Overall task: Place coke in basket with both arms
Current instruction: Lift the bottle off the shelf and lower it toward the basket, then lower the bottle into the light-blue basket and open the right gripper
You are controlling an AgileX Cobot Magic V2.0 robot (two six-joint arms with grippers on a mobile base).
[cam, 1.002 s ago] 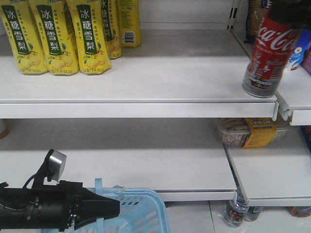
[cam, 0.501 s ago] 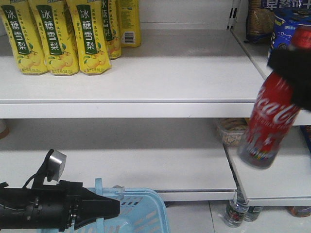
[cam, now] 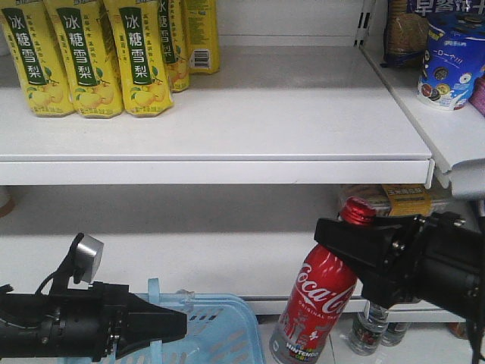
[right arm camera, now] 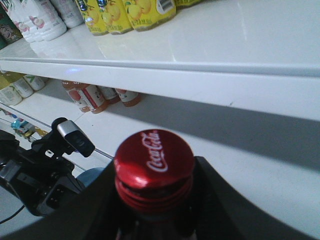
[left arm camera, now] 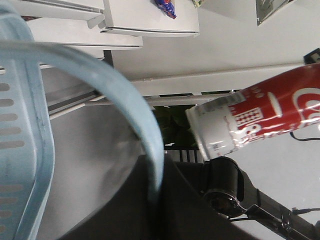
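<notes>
The red coke hangs tilted at the lower middle of the front view, its red cap uppermost and its grey cityscape base near the frame's bottom. My right gripper is shut on its neck just below the cap. The coke's base also shows in the left wrist view, in the air to the right of the basket. The light blue basket sits at the bottom left, left of the coke. My left gripper is shut on the basket's thin handle.
Yellow drink cartons stand on the upper white shelf. A blue snack pack is at top right. A packaged tray lies on the lower shelf behind the coke. Bottles stand on the floor below.
My right gripper has carried the coke down and to the left, from beside the upper shelf's right end to just right of the basket. The left arm and basket have not moved.
</notes>
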